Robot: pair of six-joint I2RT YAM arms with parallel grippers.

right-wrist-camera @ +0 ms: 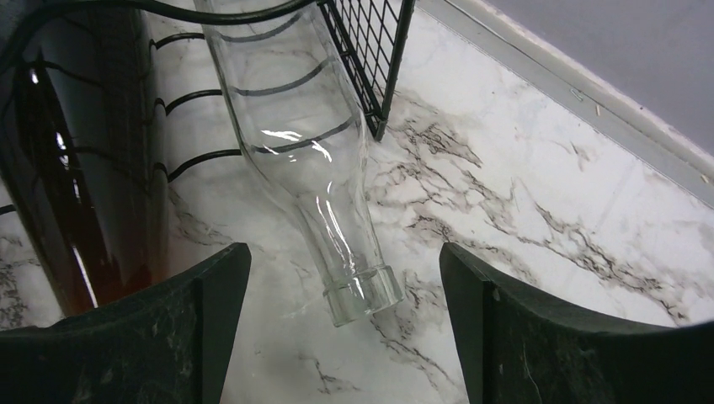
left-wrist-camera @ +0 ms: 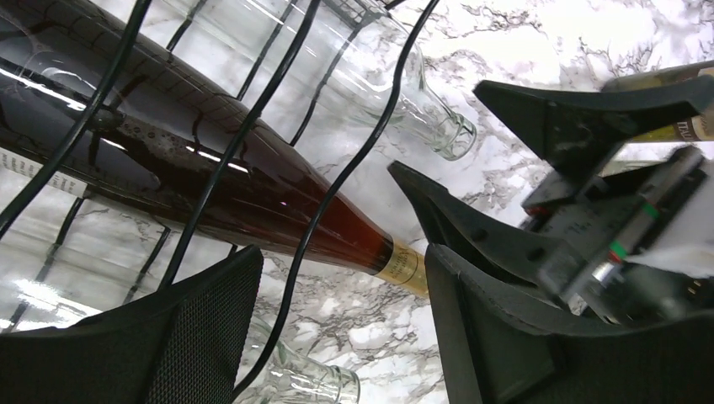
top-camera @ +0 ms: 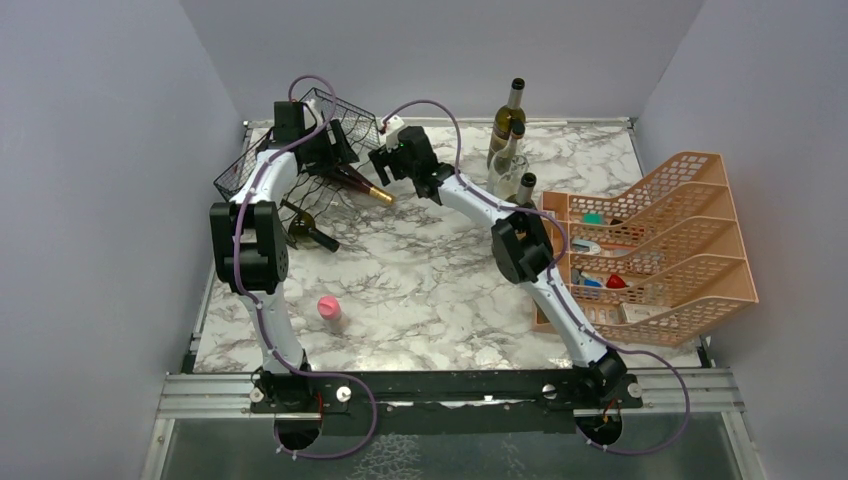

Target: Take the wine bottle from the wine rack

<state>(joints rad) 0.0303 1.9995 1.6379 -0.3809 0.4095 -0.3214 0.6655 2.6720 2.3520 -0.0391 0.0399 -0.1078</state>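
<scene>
The black wire wine rack stands tilted at the back left. A dark red wine bottle with a gold foil neck lies in one cell, neck pointing out to the right. A clear empty bottle lies in a cell beside it, its mouth over the marble. My right gripper is open, its fingers either side of that clear mouth without touching it, and it hovers by the rack's right end. My left gripper is open at the rack, with one thin rack wire running between its fingers.
A dark green bottle lies low at the rack's front. Three bottles stand at the back middle. A peach tiered organizer fills the right side. A small pink object sits on the marble table. Another clear bottle neck shows below the left gripper.
</scene>
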